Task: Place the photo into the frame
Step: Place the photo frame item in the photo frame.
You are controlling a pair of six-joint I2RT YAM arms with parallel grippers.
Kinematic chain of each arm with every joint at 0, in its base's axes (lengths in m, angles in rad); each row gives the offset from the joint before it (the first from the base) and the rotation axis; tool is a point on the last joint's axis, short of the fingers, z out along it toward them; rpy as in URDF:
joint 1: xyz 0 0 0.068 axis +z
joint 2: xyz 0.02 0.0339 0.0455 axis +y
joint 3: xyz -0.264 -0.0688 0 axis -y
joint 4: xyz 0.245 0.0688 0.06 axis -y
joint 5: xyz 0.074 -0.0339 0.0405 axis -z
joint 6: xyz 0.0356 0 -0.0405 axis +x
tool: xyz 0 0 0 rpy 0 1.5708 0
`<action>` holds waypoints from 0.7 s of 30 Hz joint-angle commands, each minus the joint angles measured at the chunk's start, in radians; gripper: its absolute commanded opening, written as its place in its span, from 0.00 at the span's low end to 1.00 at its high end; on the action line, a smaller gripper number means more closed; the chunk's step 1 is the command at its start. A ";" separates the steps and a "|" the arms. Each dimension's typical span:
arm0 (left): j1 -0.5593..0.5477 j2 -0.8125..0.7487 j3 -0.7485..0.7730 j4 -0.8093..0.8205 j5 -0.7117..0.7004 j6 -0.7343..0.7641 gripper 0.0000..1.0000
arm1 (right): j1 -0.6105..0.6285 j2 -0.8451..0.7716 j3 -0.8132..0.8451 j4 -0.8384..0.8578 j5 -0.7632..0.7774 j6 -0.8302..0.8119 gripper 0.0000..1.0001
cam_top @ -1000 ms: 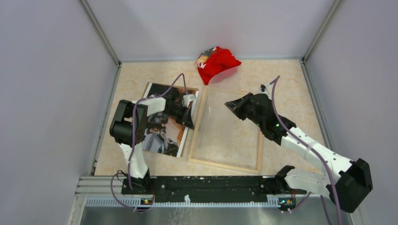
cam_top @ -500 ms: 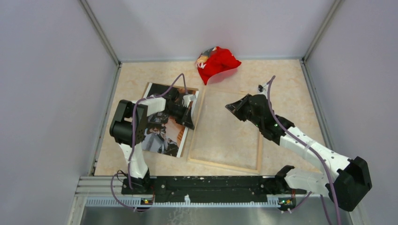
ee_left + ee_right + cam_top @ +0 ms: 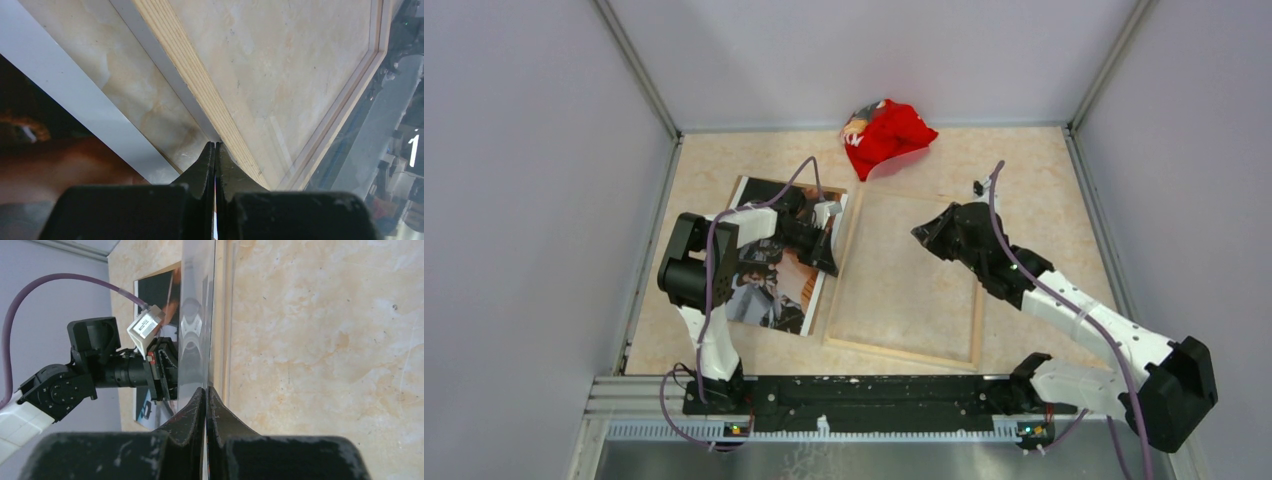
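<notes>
The photo [image 3: 769, 285] lies face up on the table's left side, dark with orange-brown patches [image 3: 50, 150]. Right of it lies the frame [image 3: 902, 352], its pale wood edges up. My left gripper [image 3: 832, 265] is shut and empty. Its tips [image 3: 215, 145] rest at the frame's left wooden rail [image 3: 190, 70], beside the photo's white border. My right gripper [image 3: 917, 232] hovers over the frame's far part, shut on the edge of the clear pane [image 3: 197, 315]. The pane stands tilted up from the frame and shows edge-on at the tips [image 3: 206, 389].
A crumpled red cloth [image 3: 887, 135] lies at the back of the table, just beyond the frame's far edge. Grey walls close the table on three sides. The left arm's wrist [image 3: 100, 370] shows behind the raised pane.
My right gripper has shifted slightly right and toward the near side, carrying the pane with it. The left arm, photo and frame have not moved.
</notes>
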 commanded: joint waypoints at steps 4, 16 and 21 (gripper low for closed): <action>0.001 -0.040 0.016 -0.014 0.031 0.015 0.00 | 0.010 -0.033 0.067 -0.035 0.089 -0.083 0.00; 0.001 -0.045 0.016 -0.021 0.034 0.018 0.00 | 0.009 -0.083 0.042 -0.102 0.135 -0.121 0.00; 0.001 -0.045 0.017 -0.022 0.033 0.019 0.00 | 0.006 -0.111 0.024 -0.138 0.155 -0.127 0.00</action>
